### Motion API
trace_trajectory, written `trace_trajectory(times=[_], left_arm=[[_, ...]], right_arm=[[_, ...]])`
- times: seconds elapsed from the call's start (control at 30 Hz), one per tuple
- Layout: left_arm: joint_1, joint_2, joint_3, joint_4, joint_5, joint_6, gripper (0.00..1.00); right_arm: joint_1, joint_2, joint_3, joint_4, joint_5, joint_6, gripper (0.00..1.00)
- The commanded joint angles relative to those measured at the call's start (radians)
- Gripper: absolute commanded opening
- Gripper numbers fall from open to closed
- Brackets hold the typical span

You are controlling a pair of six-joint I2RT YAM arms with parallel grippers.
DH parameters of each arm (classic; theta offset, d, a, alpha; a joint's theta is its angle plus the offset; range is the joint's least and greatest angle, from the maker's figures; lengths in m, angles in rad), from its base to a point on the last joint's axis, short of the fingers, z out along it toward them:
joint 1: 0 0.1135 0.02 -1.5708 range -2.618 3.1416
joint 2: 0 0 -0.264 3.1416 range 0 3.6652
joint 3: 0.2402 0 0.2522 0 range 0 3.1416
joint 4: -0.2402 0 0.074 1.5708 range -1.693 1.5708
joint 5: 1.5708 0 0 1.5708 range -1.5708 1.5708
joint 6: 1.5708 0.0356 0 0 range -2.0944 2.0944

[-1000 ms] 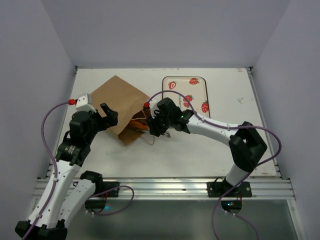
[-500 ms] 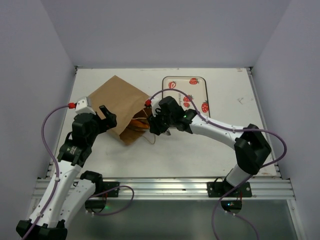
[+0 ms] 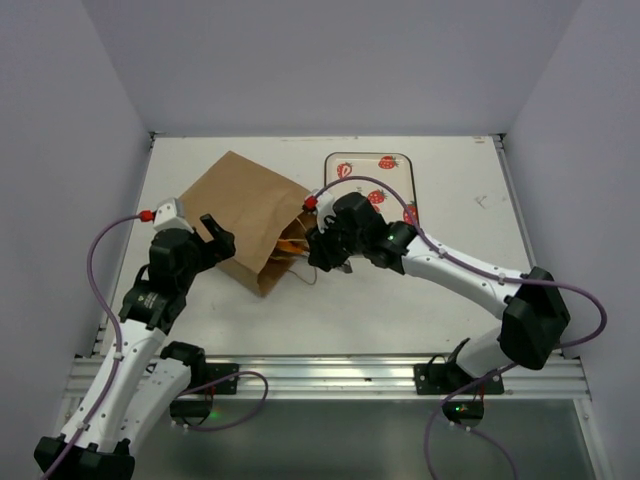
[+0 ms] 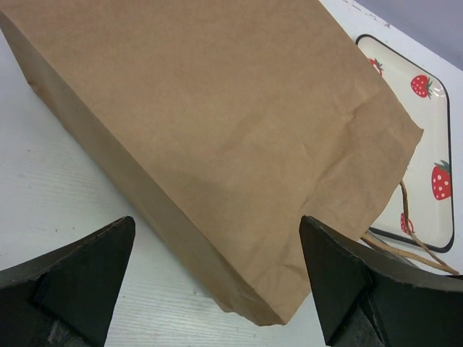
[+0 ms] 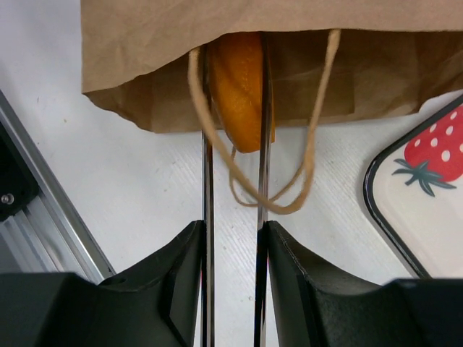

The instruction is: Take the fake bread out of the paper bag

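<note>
Task barely begun: the right gripper, clamped on metal tongs, is nipping a glossy orange toy loaf poking from the brown paper bag toward the far-left corner, while the left gripper is hanging wide open.

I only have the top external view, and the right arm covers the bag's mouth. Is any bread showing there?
Observer: Yes. The right wrist view shows an orange loaf poking out of the paper bag.
Operator: Is anything around it?
Observer: Metal tongs held in the right end effector flank it, one blade on each side. I cannot confirm contact.
Operator: And the other arm?
Observer: The left end effector is open, with the bag's long edge ahead between its fingers.
</note>
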Motion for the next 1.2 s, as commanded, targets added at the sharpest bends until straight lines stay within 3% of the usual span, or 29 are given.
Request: trace_trajectory(times=[0.0, 0.33, 0.53, 0.73, 0.87, 1.17], left_arm=[[-0.004, -0.006, -0.004, 0.042, -0.015, -0.030, 0.99], [-0.002, -0.012, -0.009, 0.045, -0.003, -0.030, 1.00], [-0.004, 0.000, -0.027, 0.083, 0.104, -0.023, 1.00], [-0.004, -0.022, -0.091, 0.132, 0.242, -0.154, 1.00], [-0.005, -0.138, -0.180, 0.221, 0.301, -0.279, 1.00], [-0.008, -0.037, -0.052, 0.250, 0.409, -0.061, 1.00]], right_arm=[[-0.005, -0.093, -0.021, 0.014, 0.026, 0.027, 0.34], [-0.005, -0.213, -0.097, -0.043, 0.036, 0.044, 0.34], [-0.005, -0.236, -0.147, -0.026, 0.042, 0.059, 0.33], [-0.005, -0.236, -0.167, 0.008, 0.052, 0.075, 0.33], [-0.005, -0.227, -0.164, 0.009, 0.069, 0.070, 0.32], [-0.005, -0.216, -0.185, 0.031, 0.086, 0.070, 0.31]])
